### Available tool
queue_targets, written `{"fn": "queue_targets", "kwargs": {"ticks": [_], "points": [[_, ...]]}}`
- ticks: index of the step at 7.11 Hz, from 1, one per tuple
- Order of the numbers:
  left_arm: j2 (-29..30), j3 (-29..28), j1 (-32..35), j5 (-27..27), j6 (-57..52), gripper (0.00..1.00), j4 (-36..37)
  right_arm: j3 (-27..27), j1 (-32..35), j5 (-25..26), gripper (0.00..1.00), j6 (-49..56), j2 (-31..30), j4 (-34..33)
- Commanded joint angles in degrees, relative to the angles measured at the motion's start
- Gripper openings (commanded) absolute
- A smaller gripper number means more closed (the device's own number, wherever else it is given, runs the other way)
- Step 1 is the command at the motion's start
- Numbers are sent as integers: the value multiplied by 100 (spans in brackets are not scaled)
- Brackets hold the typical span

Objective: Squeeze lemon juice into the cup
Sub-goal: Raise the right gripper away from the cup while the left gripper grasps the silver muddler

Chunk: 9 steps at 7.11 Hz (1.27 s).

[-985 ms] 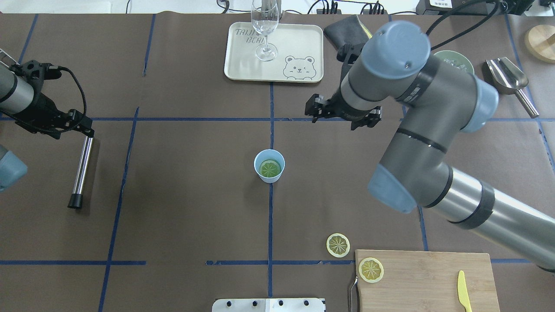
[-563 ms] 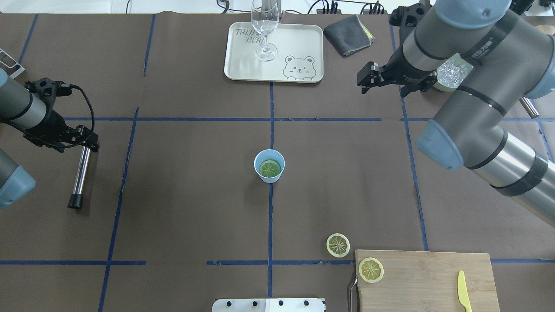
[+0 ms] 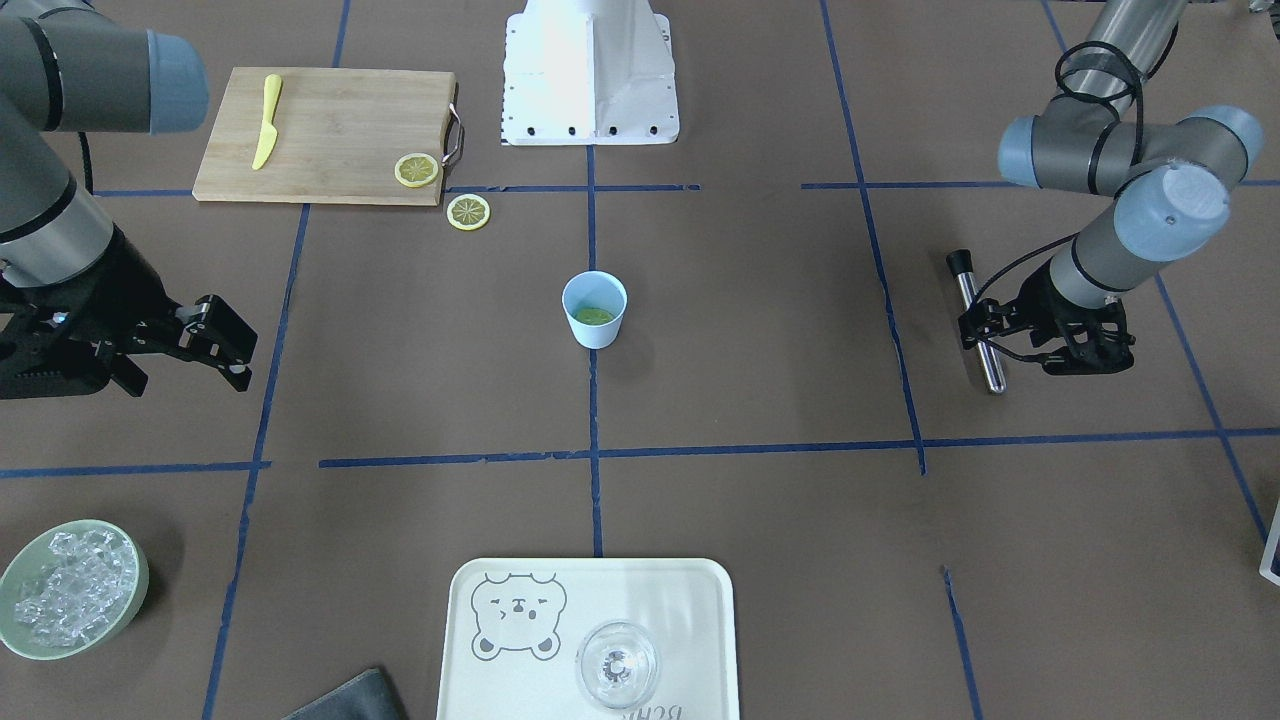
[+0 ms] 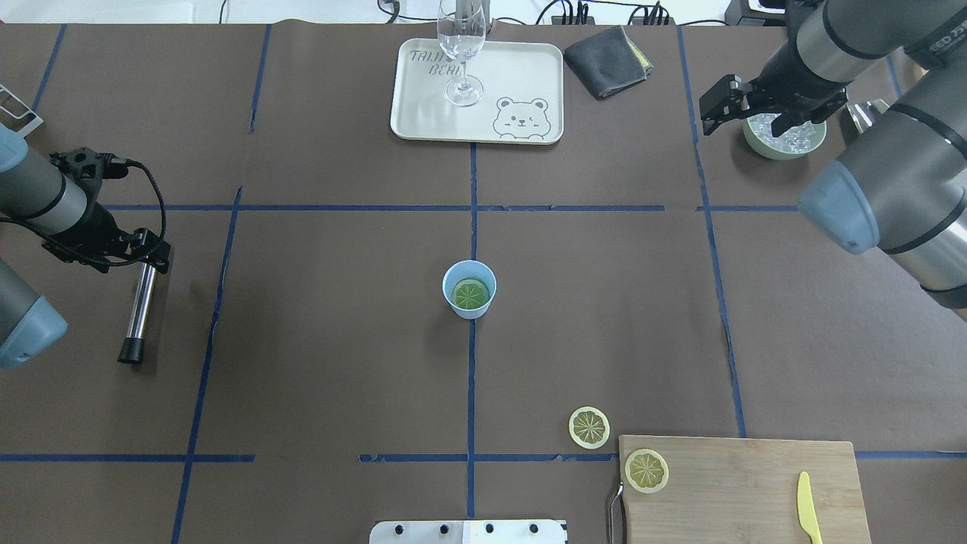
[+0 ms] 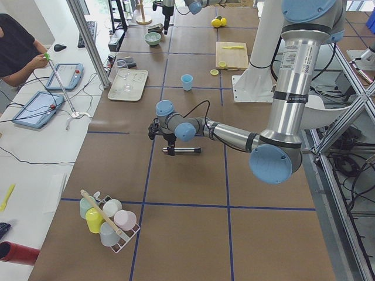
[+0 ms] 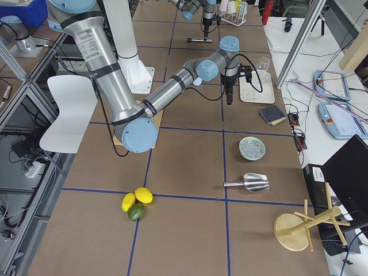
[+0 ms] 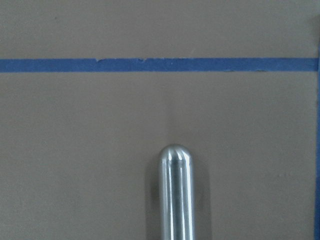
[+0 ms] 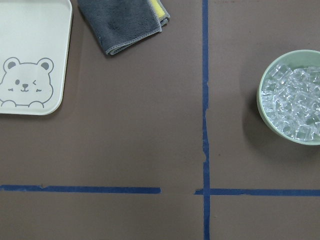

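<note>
Cup (image 4: 451, 301) set at bench (image 4: 340, 302) centre, well apart from tray (image 4: 514, 75) and board (image 4: 740, 483) | lemon (image 4: 470, 294) seen inside | right hand (image 4: 752, 117) spread | left hand spread too

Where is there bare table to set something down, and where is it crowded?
Bare: the wide stretch between the cup and the metal rod, and the strip between cup and tray. Crowded: the cutting board corner with two lemon slices, and the ice bowl by the right gripper.
</note>
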<state>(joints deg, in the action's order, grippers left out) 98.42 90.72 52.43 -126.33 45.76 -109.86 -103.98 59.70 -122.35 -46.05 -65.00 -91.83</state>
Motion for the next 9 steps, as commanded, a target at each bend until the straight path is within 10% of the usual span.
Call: {"fn": "queue_targets", "kwargs": {"ticks": [1, 3, 8, 9], "points": [[45, -98, -40, 3, -6, 100, 0, 1, 94, -70, 100, 52, -83, 33], [63, -90, -48, -6, 3, 97, 0, -8, 112, -70, 100, 52, -92, 34], [54, -55, -66, -6, 46, 0, 0, -34, 147, -70, 100, 78, -109, 7], [11, 50, -57, -6, 55, 0, 0, -34, 191, -79, 100, 87, -101, 7]]}}
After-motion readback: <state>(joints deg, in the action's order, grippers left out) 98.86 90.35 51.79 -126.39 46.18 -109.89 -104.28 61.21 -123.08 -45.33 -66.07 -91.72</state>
